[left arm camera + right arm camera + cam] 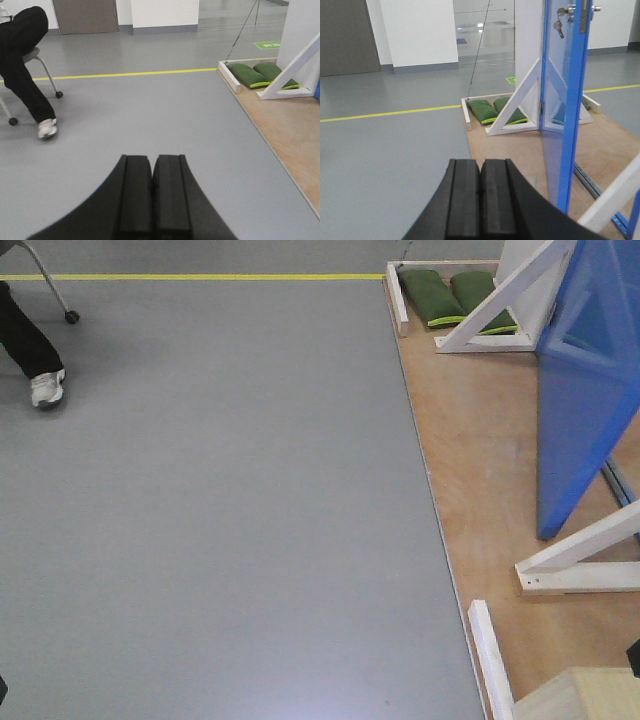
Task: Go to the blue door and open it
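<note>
Both arms ride low and empty-handed: the left tool (pixel 152 165) and the right tool (pixel 480 167) each have their pads pressed together, likely tucked for the drive. Ahead to the right, a plywood platform (pixel 480 490) carries the blue door (pixel 585 390), set back from its left edge and propped by white struts (pixel 500 305). Green sandbags (pixel 430 295) at the far-left corner apparently weigh the frame down. A seated person (pixel 22 60) waits off to the left.

Front camera looks steeply down; both wrist cameras look forward from low, all sharing the green sandbags (pixel 435 295)
</note>
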### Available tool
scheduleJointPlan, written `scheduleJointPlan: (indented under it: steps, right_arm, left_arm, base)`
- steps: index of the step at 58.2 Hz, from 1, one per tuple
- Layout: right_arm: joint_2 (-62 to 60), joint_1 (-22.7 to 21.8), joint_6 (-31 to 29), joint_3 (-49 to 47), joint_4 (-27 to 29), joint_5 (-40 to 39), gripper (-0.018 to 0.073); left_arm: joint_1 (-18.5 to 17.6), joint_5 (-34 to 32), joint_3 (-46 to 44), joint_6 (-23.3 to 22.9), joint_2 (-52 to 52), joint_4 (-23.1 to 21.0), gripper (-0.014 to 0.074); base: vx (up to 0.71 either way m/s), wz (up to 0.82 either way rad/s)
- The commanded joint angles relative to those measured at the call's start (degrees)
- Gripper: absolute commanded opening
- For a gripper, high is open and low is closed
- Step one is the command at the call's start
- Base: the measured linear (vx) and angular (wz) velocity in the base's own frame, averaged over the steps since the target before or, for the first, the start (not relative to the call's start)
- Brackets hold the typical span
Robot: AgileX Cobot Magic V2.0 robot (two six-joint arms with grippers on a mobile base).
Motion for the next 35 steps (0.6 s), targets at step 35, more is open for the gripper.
scheduleJointPlan:
  steps: [35]
  right_arm:
    - [-0.98, -0.04, 0.03, 0.16, -0.25, -4.83, 0.0011]
  left_arm:
    - [0.01, -4.62, -1.55, -0.39, -0.9, -0.15, 0.0073]
  base:
    - [0.43, 0.0]
